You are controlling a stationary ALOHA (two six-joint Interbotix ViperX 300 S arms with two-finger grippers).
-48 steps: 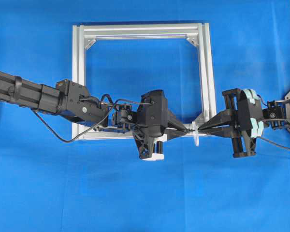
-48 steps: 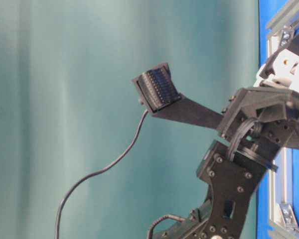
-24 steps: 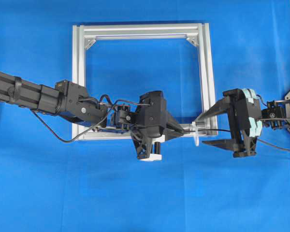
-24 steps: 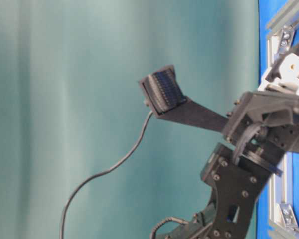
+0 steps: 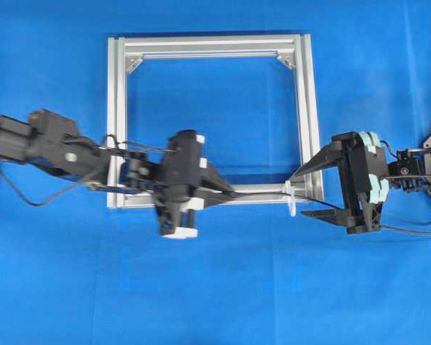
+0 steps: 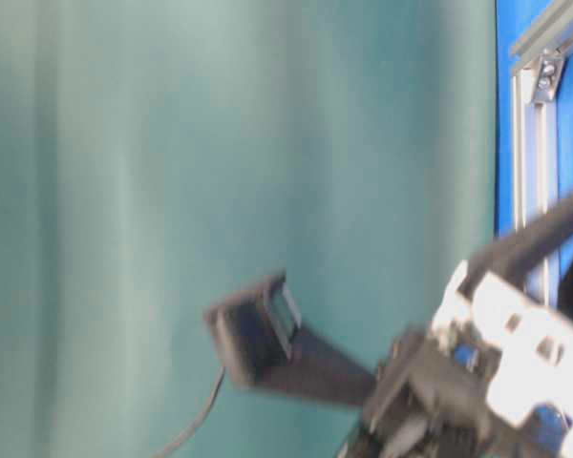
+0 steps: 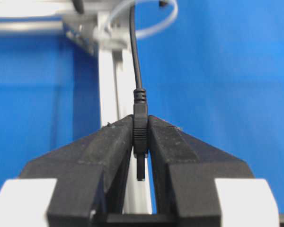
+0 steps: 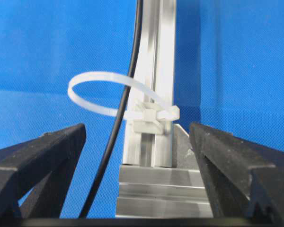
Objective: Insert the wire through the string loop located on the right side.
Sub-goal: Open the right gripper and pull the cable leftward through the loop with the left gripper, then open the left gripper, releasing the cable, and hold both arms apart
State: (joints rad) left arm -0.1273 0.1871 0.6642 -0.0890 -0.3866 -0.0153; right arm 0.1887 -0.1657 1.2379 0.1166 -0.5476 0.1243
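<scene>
Black wire [image 7: 136, 80] clamped in left jaws, threaded through string loop [image 8: 114, 93]; right jaws apart, flanking it.

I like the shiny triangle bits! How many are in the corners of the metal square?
3: top-left bracket, top-right bracket, bottom-right bracket of the frame. The left gripper and its arm cover the bottom-left corner, so a fourth may hide there.

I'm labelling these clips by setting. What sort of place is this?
Probably a robotics lab bench: a blue cloth, a bare aluminium frame and two robot arms, no household items.
</scene>
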